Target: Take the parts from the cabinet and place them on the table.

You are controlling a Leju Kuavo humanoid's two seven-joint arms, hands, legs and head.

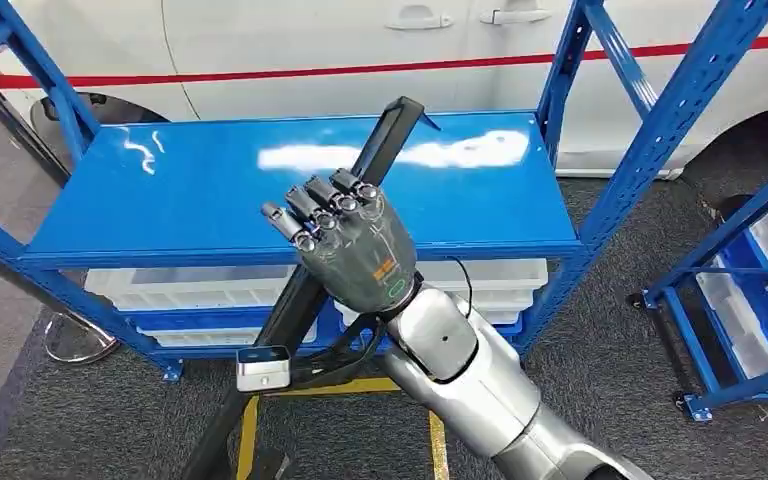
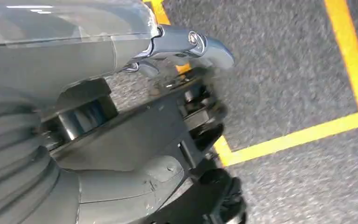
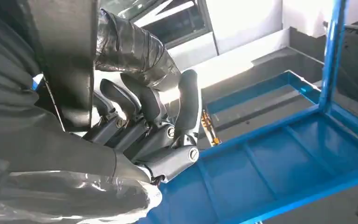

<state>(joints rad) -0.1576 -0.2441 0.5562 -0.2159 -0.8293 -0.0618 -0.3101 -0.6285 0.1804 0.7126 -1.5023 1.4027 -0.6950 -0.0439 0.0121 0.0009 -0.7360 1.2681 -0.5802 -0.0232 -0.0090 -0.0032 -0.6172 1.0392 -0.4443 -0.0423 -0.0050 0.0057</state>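
Fingers (image 1: pixel 320 205) of right hand (image 1: pixel 350 245) curled around long black part (image 1: pixel 385 140); part tilted, top end toward blue shelf (image 1: pixel 210 190)

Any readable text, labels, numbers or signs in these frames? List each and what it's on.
None legible.
Back of the right hand: a small orange mark and a green ring, too small to read.
White car: red stripe only, no lettering.
Blue rack: no labels visible.

long black part (image 1: pixel 385 140) | tilted | over blue cabinet (image 1: pixel 200 190) shelf
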